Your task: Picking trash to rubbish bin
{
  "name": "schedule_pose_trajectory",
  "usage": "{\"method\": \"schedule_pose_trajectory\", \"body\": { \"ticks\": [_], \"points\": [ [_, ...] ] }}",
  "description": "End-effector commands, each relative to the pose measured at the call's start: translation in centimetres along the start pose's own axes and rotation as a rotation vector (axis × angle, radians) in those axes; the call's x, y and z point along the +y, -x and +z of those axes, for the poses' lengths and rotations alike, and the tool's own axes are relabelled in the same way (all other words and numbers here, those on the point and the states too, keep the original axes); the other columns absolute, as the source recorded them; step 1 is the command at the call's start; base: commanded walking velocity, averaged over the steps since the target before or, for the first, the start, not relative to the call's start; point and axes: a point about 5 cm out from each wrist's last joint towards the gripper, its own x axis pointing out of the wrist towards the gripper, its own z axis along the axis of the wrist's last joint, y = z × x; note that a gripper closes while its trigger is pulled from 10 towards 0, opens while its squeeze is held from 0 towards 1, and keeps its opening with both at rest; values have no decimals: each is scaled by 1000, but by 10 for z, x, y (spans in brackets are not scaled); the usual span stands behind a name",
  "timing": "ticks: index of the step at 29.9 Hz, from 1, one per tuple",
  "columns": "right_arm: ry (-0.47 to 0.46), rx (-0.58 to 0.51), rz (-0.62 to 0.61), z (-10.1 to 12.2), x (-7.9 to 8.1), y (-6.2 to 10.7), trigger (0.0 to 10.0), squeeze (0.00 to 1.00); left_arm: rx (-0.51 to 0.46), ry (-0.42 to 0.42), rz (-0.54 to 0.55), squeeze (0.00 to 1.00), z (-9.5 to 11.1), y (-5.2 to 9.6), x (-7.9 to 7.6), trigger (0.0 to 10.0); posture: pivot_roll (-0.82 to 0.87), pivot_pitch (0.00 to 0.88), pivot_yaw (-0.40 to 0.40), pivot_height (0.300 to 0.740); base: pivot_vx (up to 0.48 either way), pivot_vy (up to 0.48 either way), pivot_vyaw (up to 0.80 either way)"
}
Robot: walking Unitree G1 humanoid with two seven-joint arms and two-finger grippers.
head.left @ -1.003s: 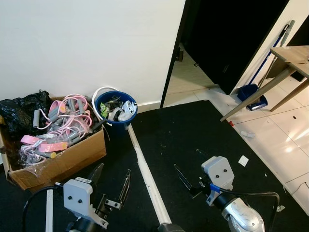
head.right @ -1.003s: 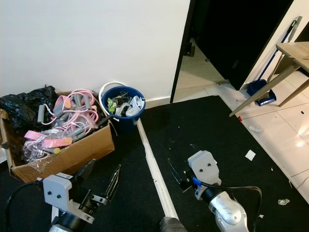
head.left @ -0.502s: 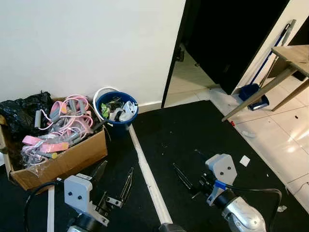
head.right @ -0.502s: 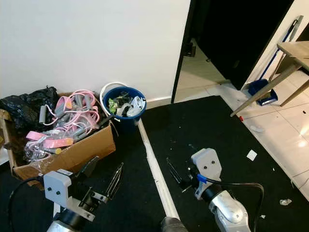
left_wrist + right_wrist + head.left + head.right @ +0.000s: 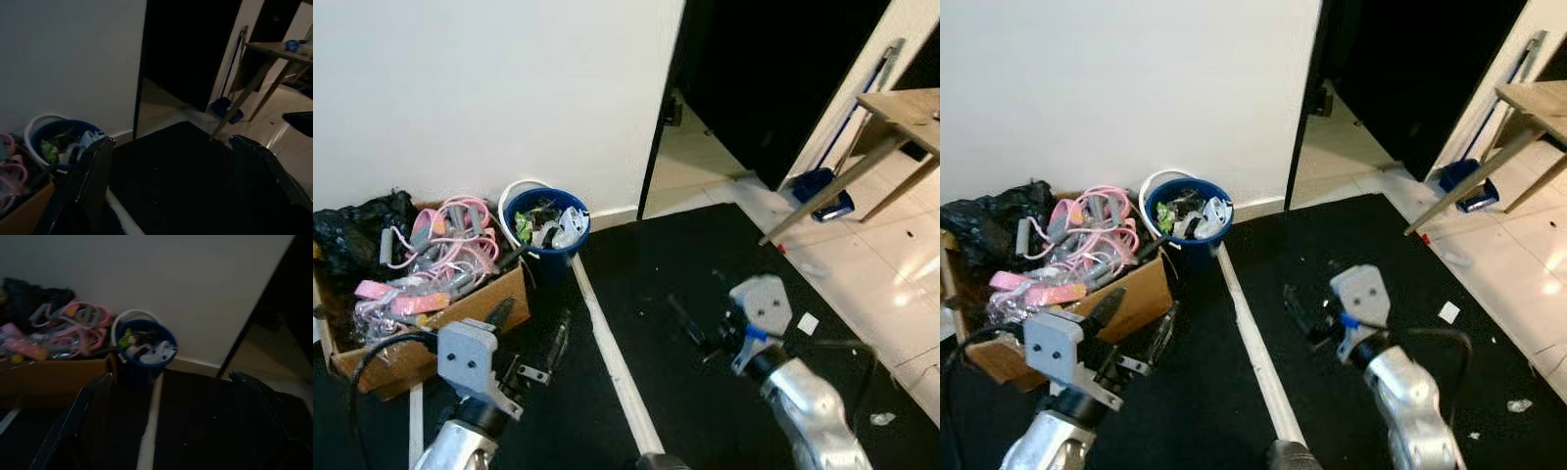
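I have both arms raised low in front of me over the black carpet [image 5: 705,255]. My left gripper [image 5: 530,338] has its two fingers spread wide with nothing between them. My right gripper [image 5: 697,323] is spread just as wide in its wrist view and carries nothing either.

The blue rubbish bin [image 5: 546,227] stands ahead of the left gripper, against the white wall [image 5: 489,88], already heaped with crumpled wrappers. A white hoop [image 5: 514,192] leans behind its rim. Touching the bin's side is a cardboard box [image 5: 460,313] stuffed with pink and grey tubing, and the box's front wall lies just beside my left gripper's outer finger, so I have little room on that side. A black bag [image 5: 352,230] slumps over the box's far corner.

A white strip [image 5: 607,357] runs along the floor from the bin back between my two grippers, splitting the carpet into two lanes.

Ahead of the right gripper the carpet is open up to a dark doorway [image 5: 764,69]. Out to the right the carpet's edge meets pale tile [image 5: 891,264], where a small white scrap [image 5: 808,323] lies near the right gripper and another scrap [image 5: 881,418] lies further out. A wooden table leg [image 5: 832,191] slants down to the tile, with a blue dustpan [image 5: 820,191] behind it.
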Motion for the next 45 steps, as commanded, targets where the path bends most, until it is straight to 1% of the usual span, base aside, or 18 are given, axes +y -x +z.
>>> {"method": "schedule_pose_trajectory", "body": {
  "ticks": [1,11,13,14,15,16,17,18,19,20,22,24,26,31,35,37,39,45],
  "points": [
    [-23,30,18,-6,2,1,10000,0,31,20,-1,0,-5,2,2,10000,-86,4,-33,740,0,0,0],
    [-18,28,15,-7,0,-2,10000,0,53,10,20,0,-5,-2,4,10000,-80,10,-45,740,0,0,0],
    [-18,31,14,-7,0,-1,10000,0,79,-76,-11,0,-4,-3,5,10000,-100,6,-45,740,0,0,0],
    [-11,39,9,-8,0,0,10000,0,88,-159,13,0,-2,-5,13,10000,-104,2,-44,740,0,0,0],
    [-5,44,5,-8,0,1,10000,0,90,-214,35,0,0,-6,19,10000,-105,2,-43,740,0,0,0],
    [-1,47,2,-9,0,2,10000,0,86,-227,92,0,1,-8,28,10000,-105,2,-44,740,0,0,0],
    [-1,47,2,-9,0,2,10000,0,86,-227,92,0,1,-8,28,10000,-105,2,-44,740,0,0,0],
    [2,49,0,-9,0,3,10000,0,82,-228,131,0,2,-9,34,10000,-105,2,-44,740,0,0,0],
    [-10,51,-12,-10,-3,3,10000,0,123,-84,81,0,-10,-15,35,10000,-108,1,-45,740,0,0,0],
    [-14,51,-13,-10,-4,3,10000,0,114,-46,42,0,-11,-17,32,10000,-108,1,-45,740,0,0,0],
    [-20,50,-8,-10,-5,2,10000,0,99,-22,20,0,-11,-19,30,10000,-105,1,-41,740,0,0,0],
    [-25,48,-5,-10,-5,1,10000,0,101,-28,22,0,-11,-20,31,10000,-103,0,-41,740,0,0,0],
    [-27,42,-3,-9,-5,0,10000,0,107,-68,20,0,-11,-25,30,10000,-101,4,-38,740,0,0,0],
    [-20,39,1,-8,-4,-2,10000,0,108,-101,31,0,-11,-29,30,10000,-103,4,-41,740,0,0,0],
    [-12,37,19,-7,-2,-3,10000,0,99,-101,14,0,-9,-28,28,10000,-98,6,-47,740,0,0,0],
    [10,43,17,-6,-3,-4,10000,0,92,-85,49,0,-8,-27,30,10000,-94,9,-51,740,0,0,0],
    [32,63,12,-7,-3,-3,10000,0,93,-95,66,0,-7,-26,31,10000,-95,10,-52,740,0,0,0],
    [-6,92,-8,-11,-6,-2,10000,0,94,-110,42,0,-8,-28,28,10000,-102,12,-50,740,0,0,-72]
  ]
}}
